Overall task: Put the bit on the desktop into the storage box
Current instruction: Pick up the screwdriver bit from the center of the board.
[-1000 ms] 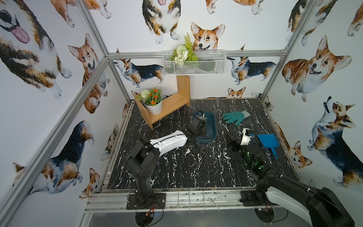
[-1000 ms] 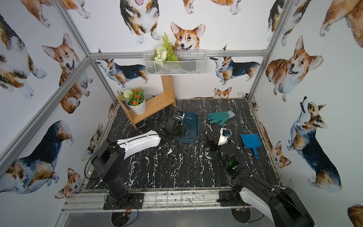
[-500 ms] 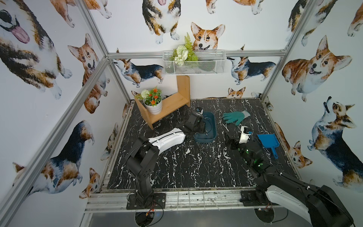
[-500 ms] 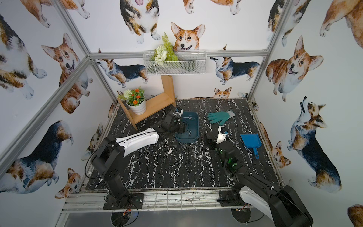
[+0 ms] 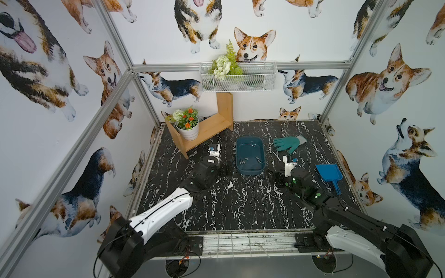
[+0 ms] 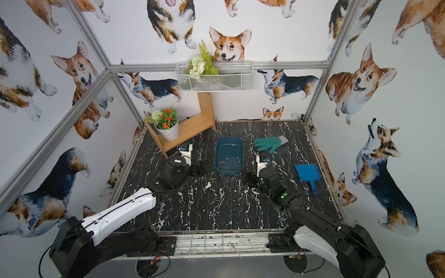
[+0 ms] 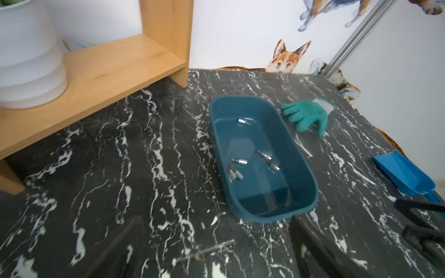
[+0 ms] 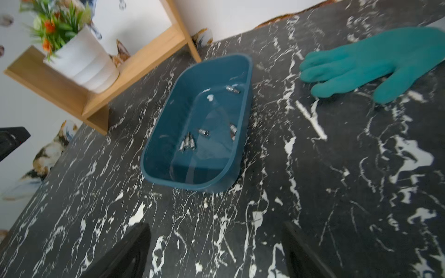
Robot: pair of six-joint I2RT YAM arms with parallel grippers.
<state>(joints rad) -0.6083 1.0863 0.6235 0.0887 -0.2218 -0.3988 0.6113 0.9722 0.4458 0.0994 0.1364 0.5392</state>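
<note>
Several bits (image 7: 238,161) lie inside the box (image 7: 269,216), ahead of both arms and touching neither. The left fingers (image 7: 310,248) stand wide and empty just beside the box's near left corner. The right fingers (image 8: 301,255) stand wide and empty near its near right corner. The bits are short, silvery and scattered, most toward the near end. The desk (image 5: 216,211) is black with white veins and carries a glove (image 5: 287,143), a scoop (image 5: 328,172) and a wooden shelf (image 5: 207,127). Corgi-print walls (image 5: 397,168) surround it.

Teal storage box (image 7: 292,154) on marbled desktop (image 7: 144,156) holds several silver bits (image 7: 239,161)
</note>
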